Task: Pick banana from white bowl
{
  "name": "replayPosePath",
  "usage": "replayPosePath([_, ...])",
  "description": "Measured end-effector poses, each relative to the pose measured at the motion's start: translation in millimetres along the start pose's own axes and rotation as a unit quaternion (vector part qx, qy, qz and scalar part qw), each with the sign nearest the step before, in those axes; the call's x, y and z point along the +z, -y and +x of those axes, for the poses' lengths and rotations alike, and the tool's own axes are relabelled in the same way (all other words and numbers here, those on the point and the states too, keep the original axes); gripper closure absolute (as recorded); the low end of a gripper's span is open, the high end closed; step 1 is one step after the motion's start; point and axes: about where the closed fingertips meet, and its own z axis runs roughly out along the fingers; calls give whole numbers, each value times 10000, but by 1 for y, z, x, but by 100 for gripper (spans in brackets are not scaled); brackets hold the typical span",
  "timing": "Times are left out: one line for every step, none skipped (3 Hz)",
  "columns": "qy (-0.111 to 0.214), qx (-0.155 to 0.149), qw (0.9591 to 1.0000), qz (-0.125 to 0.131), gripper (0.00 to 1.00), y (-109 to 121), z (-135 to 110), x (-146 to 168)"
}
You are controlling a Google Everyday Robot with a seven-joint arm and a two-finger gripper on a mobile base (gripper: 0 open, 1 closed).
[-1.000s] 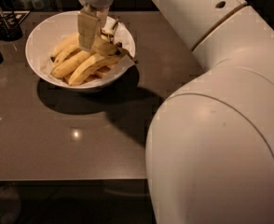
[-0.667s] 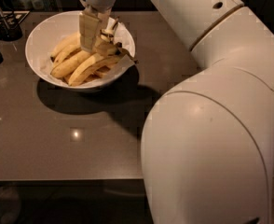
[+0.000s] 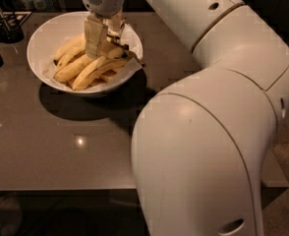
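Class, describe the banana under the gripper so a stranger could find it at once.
On the table, find the white bowl at the far left. The gripper is down in its right half. The banana beneath it has a dark stem by the right rim, unlike the paler bananas bunched alongside.

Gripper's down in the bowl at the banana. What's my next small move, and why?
Probably closing the fingers on the banana, as they are still wide open. The gripper sits down inside the white bowl right at the banana, and the paler bananas lie against it, so sideways motion could drag them.
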Motion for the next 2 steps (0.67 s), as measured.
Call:
replayPosePath([-132, 44, 9999, 4, 44, 0, 1, 7])
replayPosePath([-206, 67, 9998, -9, 67, -2, 6, 9])
